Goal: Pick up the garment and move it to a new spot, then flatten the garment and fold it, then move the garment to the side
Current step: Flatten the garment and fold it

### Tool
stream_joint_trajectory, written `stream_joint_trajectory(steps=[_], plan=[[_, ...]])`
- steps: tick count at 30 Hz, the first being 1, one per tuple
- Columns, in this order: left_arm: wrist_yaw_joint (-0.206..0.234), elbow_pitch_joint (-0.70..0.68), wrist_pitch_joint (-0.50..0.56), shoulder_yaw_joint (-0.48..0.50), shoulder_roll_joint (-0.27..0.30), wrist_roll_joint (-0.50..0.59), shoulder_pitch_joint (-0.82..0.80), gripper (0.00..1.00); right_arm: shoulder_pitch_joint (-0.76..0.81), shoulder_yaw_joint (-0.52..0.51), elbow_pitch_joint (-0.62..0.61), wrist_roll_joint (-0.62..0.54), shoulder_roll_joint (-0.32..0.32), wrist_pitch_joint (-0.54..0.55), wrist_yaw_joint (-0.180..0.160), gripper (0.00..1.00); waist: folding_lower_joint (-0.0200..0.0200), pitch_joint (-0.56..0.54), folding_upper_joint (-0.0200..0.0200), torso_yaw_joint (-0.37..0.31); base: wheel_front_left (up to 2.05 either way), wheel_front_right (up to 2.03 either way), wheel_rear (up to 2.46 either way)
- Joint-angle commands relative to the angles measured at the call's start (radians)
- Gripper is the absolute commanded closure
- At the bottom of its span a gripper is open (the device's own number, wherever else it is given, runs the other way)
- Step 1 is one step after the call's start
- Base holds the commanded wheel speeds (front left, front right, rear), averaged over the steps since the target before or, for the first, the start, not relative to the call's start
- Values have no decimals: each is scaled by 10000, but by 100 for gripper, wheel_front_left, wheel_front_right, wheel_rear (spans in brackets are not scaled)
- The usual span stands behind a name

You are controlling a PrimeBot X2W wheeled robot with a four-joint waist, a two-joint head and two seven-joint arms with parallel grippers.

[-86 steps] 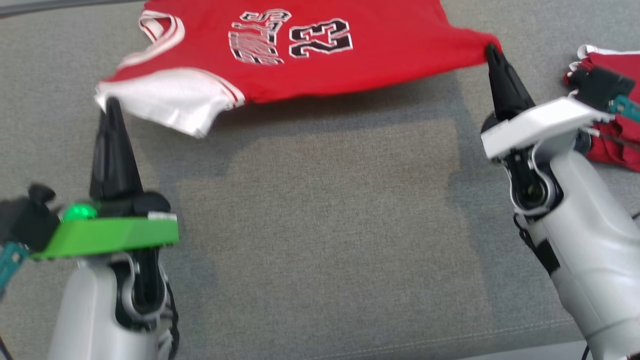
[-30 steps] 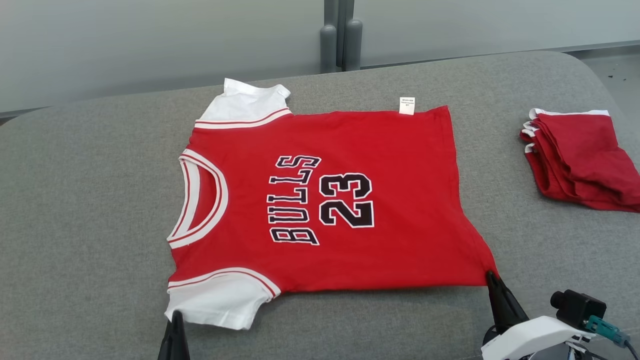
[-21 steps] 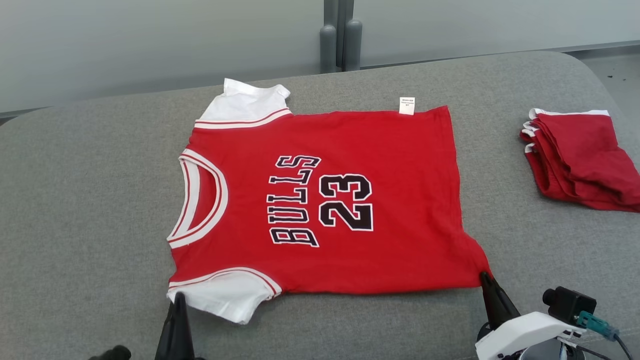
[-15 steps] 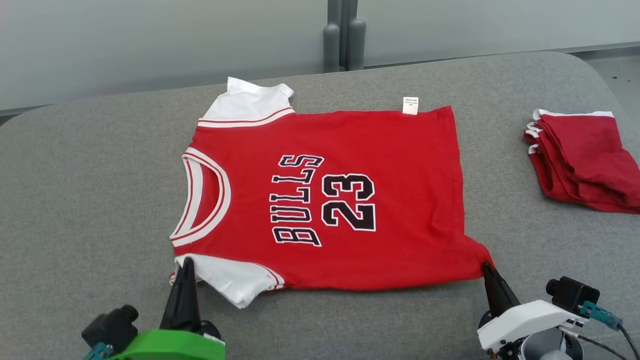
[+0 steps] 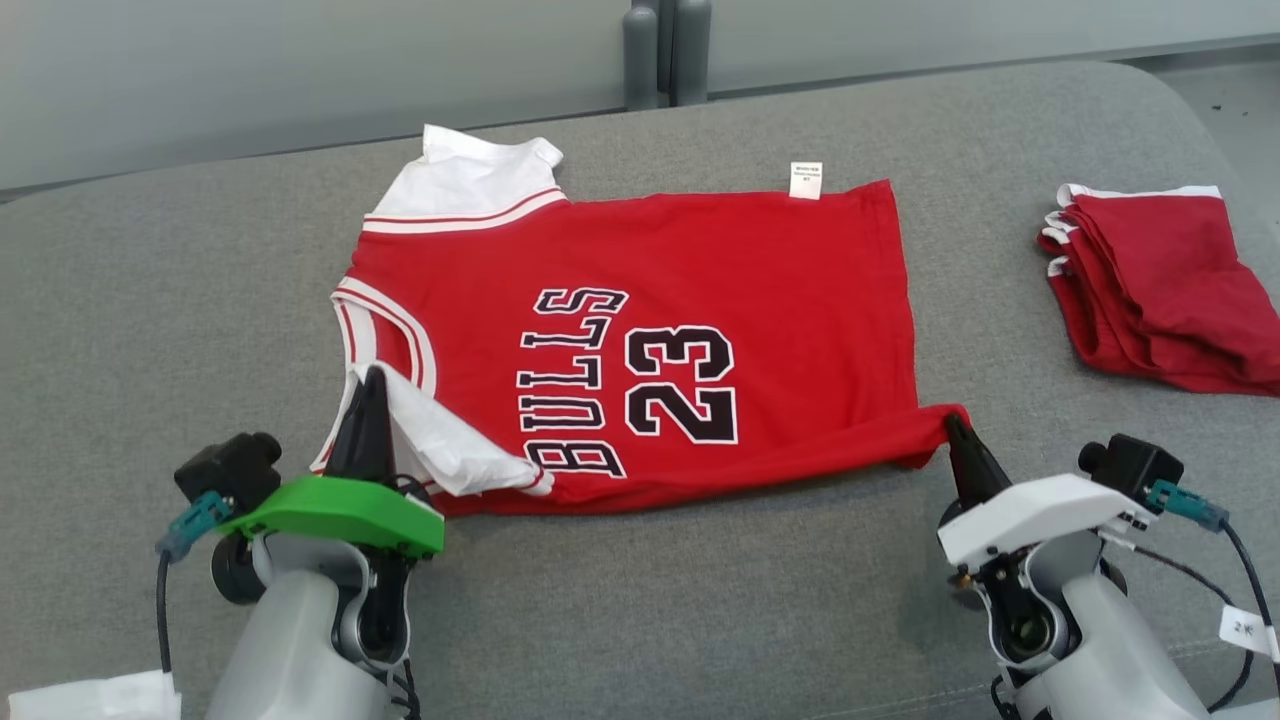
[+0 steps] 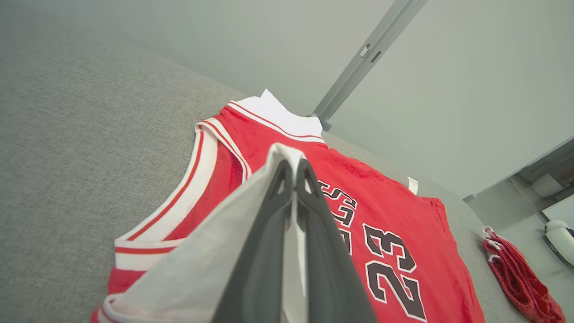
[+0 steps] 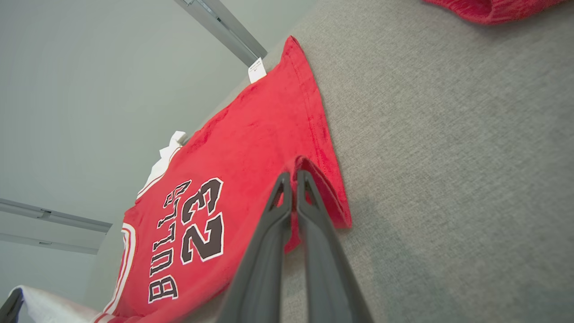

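Note:
The garment (image 5: 700,280) is a red jersey with white sleeves and black "BULLS 23" print, spread on the grey cushion (image 5: 150,300) with its neck to the left. My left gripper (image 5: 368,378) is shut on the near white sleeve (image 5: 440,450), lifted and folded over the jersey's front. In the left wrist view the white sleeve (image 6: 202,269) drapes over the closed fingers (image 6: 269,233) of the left gripper (image 6: 293,163). My right gripper (image 5: 950,422) is shut on the near hem corner (image 5: 935,418), lowered and carried inward. The right wrist view shows the red garment (image 7: 251,148) pinched at the right gripper (image 7: 293,176).
A pile of folded red garments (image 5: 1160,290) lies at the right of the cushion. A grey post (image 5: 660,50) stands behind the cushion's far edge against a pale wall. White cloth or paper (image 5: 90,695) shows at the lower left corner.
Both grippers have moved away from me over the jersey, carrying the near sleeve and near hem corner down and inward. The head camera has also shifted.

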Motion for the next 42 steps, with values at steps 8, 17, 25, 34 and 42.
stream_joint_trajectory(steps=[8, 17, 25, 34, 42], plan=[[-143, 1260, -81, 248, 10, 396, -1568, 100, -1877, 52, 1614, -232, -6, -6, 3, 100, 0, 896, -1, -397, 0, 0, 0], [-214, 1701, -86, 891, -12, 947, -2273, 100, -3424, 714, 3476, 284, -3, -382, 3, 100, 0, 1340, -1, -364, 0, 0, 0], [-225, 1763, -86, 874, -34, 1082, -2602, 100, -4218, 1420, 4574, 849, -3, -855, 3, 100, 0, 1460, -1, -334, 0, 0, 0], [-224, 2532, -79, 528, -24, 1132, -3034, 76, -4783, 2248, 5244, 1379, -3, -1212, 3, 71, 0, 1512, -1, -452, 0, 0, 0], [-224, 2311, -79, 540, -29, 906, -2964, 0, -5019, 2531, 5192, 1432, 0, -1615, 3, 0, 0, 1472, -1, -415, 0, 0, 0]])
